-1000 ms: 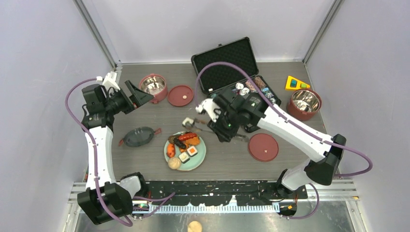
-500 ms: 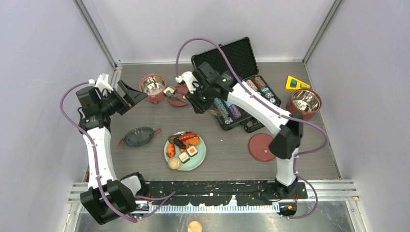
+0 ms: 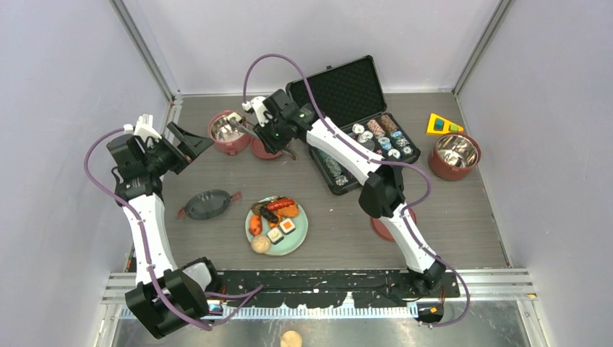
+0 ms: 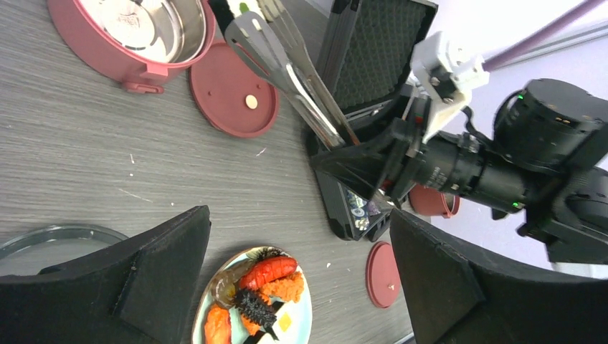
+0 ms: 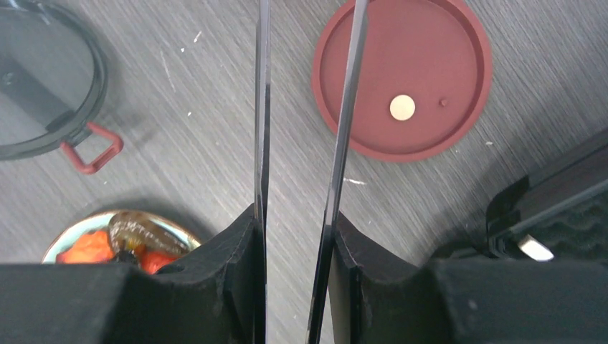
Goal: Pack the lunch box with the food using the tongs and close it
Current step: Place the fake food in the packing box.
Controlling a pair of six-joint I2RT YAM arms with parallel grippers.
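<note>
One maroon lunch box bowl (image 3: 230, 131) (image 4: 136, 36) stands at the back left, with its flat red lid (image 3: 273, 147) (image 5: 405, 79) lying beside it. My right gripper (image 3: 263, 133) (image 5: 294, 229) is shut on the silver tongs (image 4: 287, 61) (image 5: 261, 107), pressing on both arms. The tongs reach toward that bowl, and I cannot tell if anything is between their tips. The food (image 3: 273, 217) (image 4: 267, 287) lies on a pale green plate (image 3: 298, 238). My left gripper (image 3: 189, 139) (image 4: 297, 222) hangs open and empty, left of the bowl. The dark top lid (image 3: 208, 204) (image 5: 43, 86) rests left of the plate.
An open black case of poker chips (image 3: 347, 94) stands at the back, partly under the right arm. A second maroon bowl (image 3: 454, 155) is at the far right, with a yellow block (image 3: 442, 124) behind it. Another red lid (image 3: 394, 224) (image 4: 383, 272) lies right of the plate.
The right arm has swung from beside the plate to the back left, carrying the tongs up to the maroon bowl. The left arm has drawn slightly back to the left, still open.
</note>
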